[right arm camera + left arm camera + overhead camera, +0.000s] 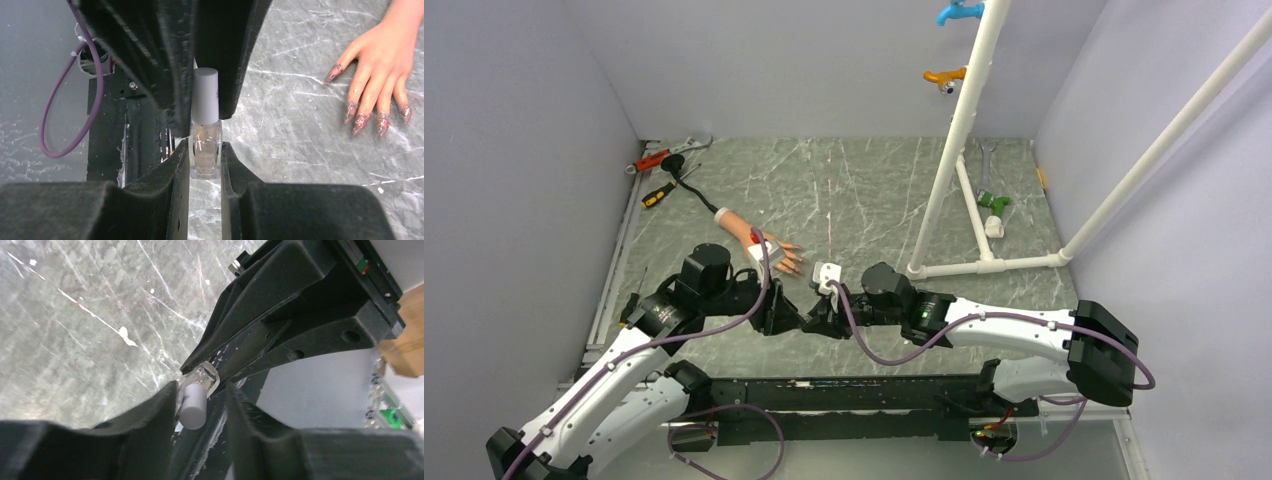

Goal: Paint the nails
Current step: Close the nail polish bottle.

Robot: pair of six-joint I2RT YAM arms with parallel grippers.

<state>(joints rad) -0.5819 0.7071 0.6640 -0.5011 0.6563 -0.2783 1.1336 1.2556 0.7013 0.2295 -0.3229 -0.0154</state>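
Glass fills the right hand point(204, 148): its jaws are clamped on the clear body of the bottle point(205, 152), and the white cap point(205, 92) points straight away from it into the left hand point(201, 395). The left hand's jaws flank the cap at a narrow, part-open set. The left wrist view shows the cap lying against one jaw with a gap at the other, so it looks loosely bracketed, not gripped, though the far pad's contact is hard to read.

The bottle's long axis runs along the line between the two hands, roughly level and well above the surface point(864, 200). Any pull on the cap would have to follow that line, toward the left arm.

The nails point(360, 124) lie off to one side of that axis. From above, the mannequin hand point(759, 245) rests flat on the surface beyond the meeting point and to its left. Its forearm points to the far-left corner and its fingertips point back toward the hands. It is nearer the left arm, which looks the better placed to carry a brush across.

Open marble lies between bottle and fingertips. The pipe frame point(944, 190) stands near the right wrist on its far side, limiting swing that way. Tools point(664, 160) sit well apart in the far-left corner, and the walls point(524, 150) close both sides.
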